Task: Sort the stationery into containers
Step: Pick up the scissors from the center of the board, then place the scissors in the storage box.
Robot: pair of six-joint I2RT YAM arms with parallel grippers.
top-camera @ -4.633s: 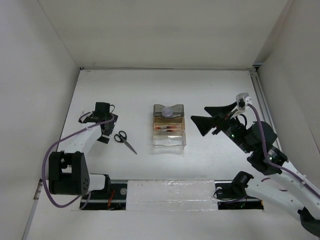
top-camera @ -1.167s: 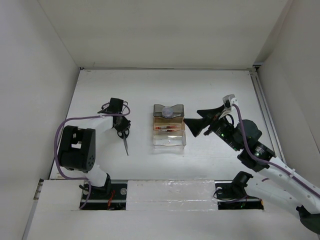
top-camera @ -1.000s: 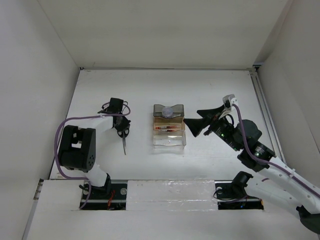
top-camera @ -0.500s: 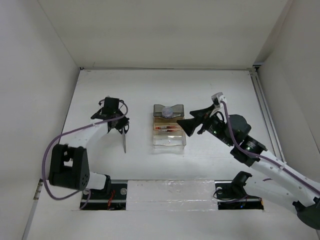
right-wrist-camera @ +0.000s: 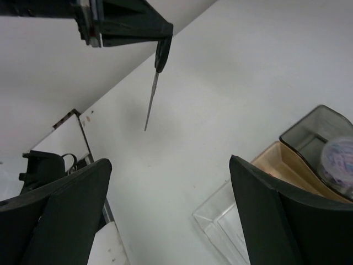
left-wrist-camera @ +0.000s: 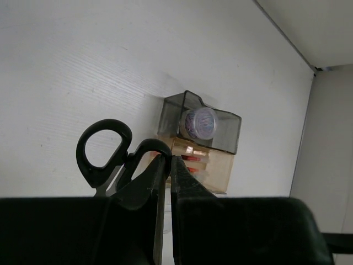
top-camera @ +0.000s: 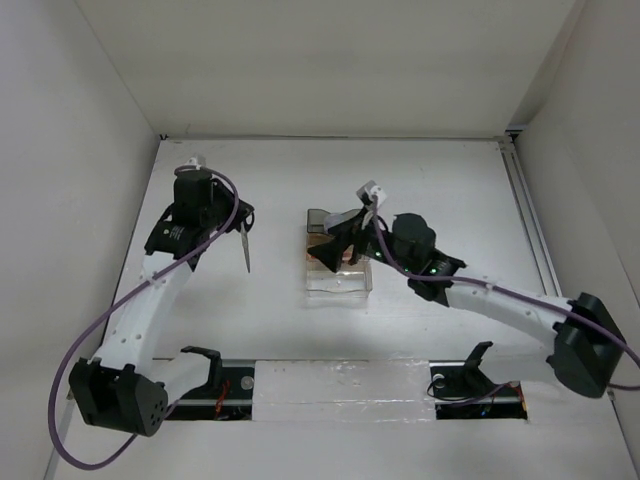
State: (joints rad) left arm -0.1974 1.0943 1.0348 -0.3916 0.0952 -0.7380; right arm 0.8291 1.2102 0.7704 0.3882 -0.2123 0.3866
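My left gripper point(top-camera: 238, 222) is shut on one black handle loop of the scissors point(top-camera: 245, 250), which hang blades down above the table, left of the containers. In the left wrist view the fingers point(left-wrist-camera: 160, 176) pinch the right loop of the scissors point(left-wrist-camera: 105, 149). The containers stand in a row: the dark grey bin point(left-wrist-camera: 226, 130) holds the round lavender piece point(left-wrist-camera: 199, 122), the amber bin point(left-wrist-camera: 212, 171) holds red pens point(left-wrist-camera: 190, 160), and the clear bin point(right-wrist-camera: 231, 229) is nearest. My right gripper point(top-camera: 335, 243) hovers open over the amber and clear bins, nothing between its fingers.
White walls enclose the table on the left, back and right. In the right wrist view the left gripper point(right-wrist-camera: 129, 22) and the hanging scissors point(right-wrist-camera: 154, 83) show beyond the open right gripper point(right-wrist-camera: 170, 161). A taped strip point(top-camera: 340, 385) runs along the near edge.
The left arm has lifted the scissors off the table and carried them up and back. The right gripper has swung left from beside the bins to over them.
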